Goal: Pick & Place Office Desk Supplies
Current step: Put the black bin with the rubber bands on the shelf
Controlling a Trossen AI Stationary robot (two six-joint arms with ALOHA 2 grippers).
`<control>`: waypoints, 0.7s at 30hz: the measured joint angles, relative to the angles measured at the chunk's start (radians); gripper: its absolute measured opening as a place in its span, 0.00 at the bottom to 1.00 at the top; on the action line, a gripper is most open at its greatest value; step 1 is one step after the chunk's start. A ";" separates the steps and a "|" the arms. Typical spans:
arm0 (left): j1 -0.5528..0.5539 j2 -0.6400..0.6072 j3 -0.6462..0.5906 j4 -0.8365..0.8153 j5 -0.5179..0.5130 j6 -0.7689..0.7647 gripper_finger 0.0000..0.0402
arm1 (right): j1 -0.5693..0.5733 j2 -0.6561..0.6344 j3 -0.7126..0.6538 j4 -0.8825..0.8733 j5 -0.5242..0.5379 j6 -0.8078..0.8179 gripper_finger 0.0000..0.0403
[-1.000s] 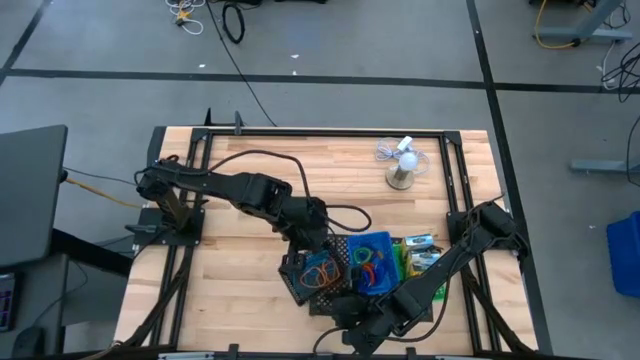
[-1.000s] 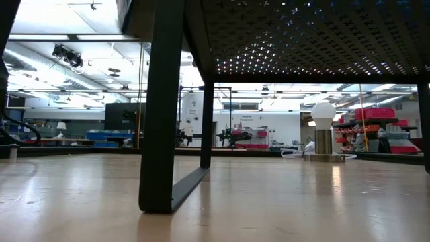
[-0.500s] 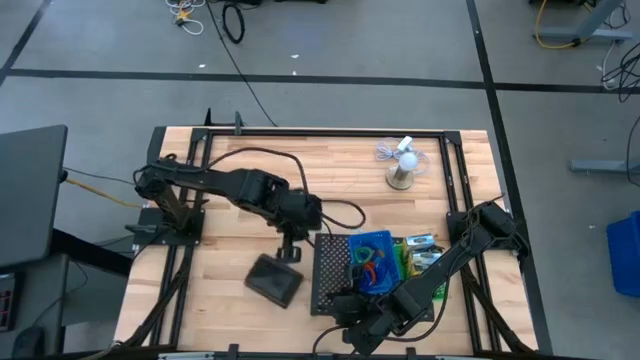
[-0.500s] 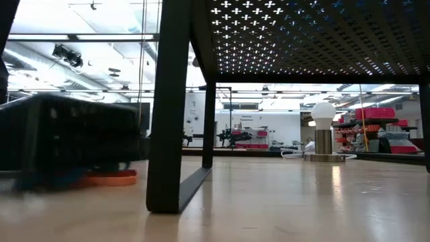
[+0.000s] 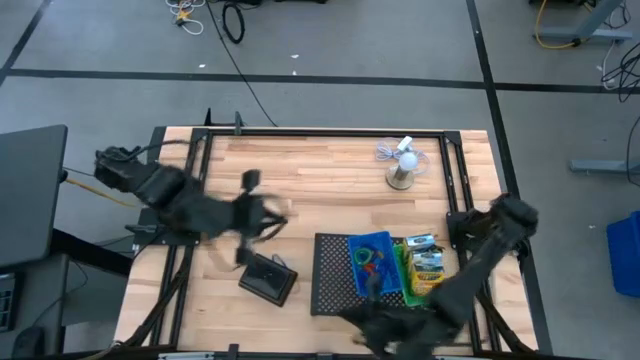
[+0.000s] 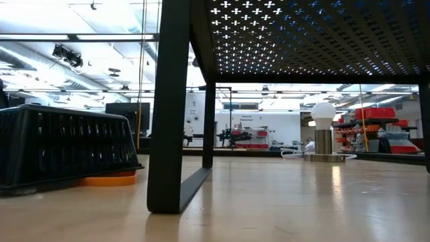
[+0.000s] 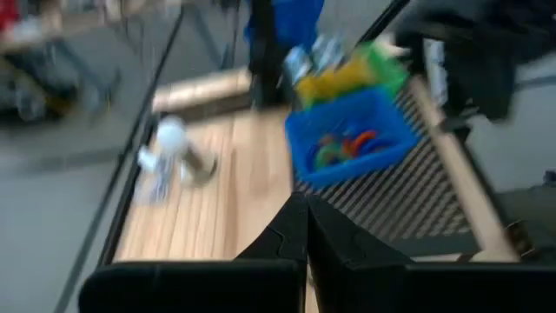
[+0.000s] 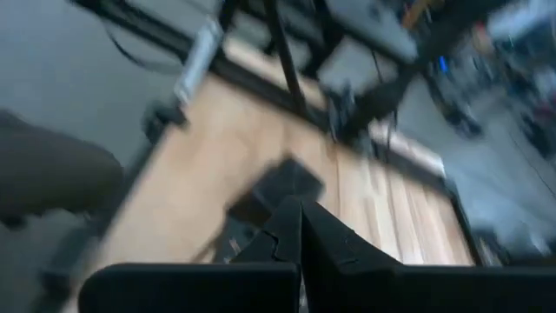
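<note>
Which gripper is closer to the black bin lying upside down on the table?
Left. The left gripper is high up, behind the black bin, shut and empty. The right gripper is farther, beyond the mesh tray.

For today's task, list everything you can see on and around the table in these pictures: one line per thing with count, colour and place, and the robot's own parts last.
Black bin: one, upside down on the table, left of the tray.
Mesh tray: one, black, front centre.
Blue bin: one, on the tray, holding coloured rubber bands.
Crayon box: one, yellow, right of the blue bin.
Lamp with a white bulb: one, back right.
Left end effector: shut, over the table's left part.
Right end effector: shut, at the front edge.
</note>
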 joint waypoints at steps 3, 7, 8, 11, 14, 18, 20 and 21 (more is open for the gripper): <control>-0.105 -0.069 -0.102 0.077 -0.100 0.014 0.01 | 0.061 -0.100 -0.043 0.090 -0.042 -0.113 0.00; -0.219 -0.178 -0.289 0.122 -0.260 -0.079 0.01 | 0.138 -0.258 -0.158 0.177 -0.110 -0.212 0.00; -0.246 -0.209 -0.343 0.147 -0.282 -0.105 0.01 | 0.155 -0.308 -0.196 0.195 -0.121 -0.222 0.00; -0.316 -0.296 -0.518 0.273 -0.333 -0.152 0.01 | 0.191 -0.468 -0.327 0.247 -0.156 -0.235 0.00; -0.370 -0.379 -0.692 0.448 -0.385 -0.149 0.01 | 0.195 -0.644 -0.490 0.311 -0.217 -0.244 0.00; -0.412 -0.472 -0.910 0.697 -0.431 -0.140 0.01 | 0.172 -0.902 -0.713 0.415 -0.228 -0.260 0.00; -0.418 -0.500 -1.008 0.828 -0.433 -0.117 0.01 | 0.159 -1.035 -0.816 0.441 -0.208 -0.270 0.00; -0.418 -0.508 -1.053 0.895 -0.432 -0.101 0.01 | 0.151 -1.102 -0.859 0.453 -0.198 -0.274 0.00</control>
